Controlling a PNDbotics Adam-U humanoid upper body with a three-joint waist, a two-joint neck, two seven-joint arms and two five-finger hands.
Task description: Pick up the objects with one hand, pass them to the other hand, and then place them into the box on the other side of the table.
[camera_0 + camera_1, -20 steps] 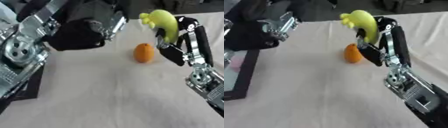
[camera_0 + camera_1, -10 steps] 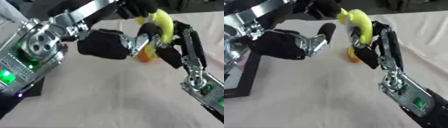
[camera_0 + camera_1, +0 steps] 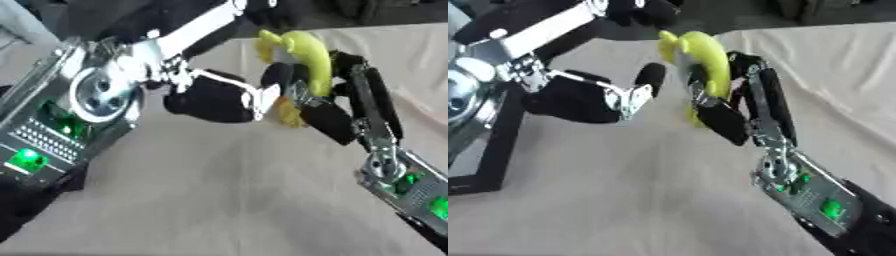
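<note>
- Clearly, we saw the right robot hand [image 3: 732, 107] curled round a yellow banana-shaped object [image 3: 706, 67], held upright above the tabletop [image 3: 623, 190].
- We saw the left robot hand [image 3: 592, 100] at nine o'clock of that object, just beside it, fingers partly extended toward it and holding nothing; we could not tell whether they touched it.
- We glimpsed an orange object [image 3: 287, 111] between the two hands, mostly hidden.
- We noted a black box edge [image 3: 496, 150] at the view's nine o'clock side.
</note>
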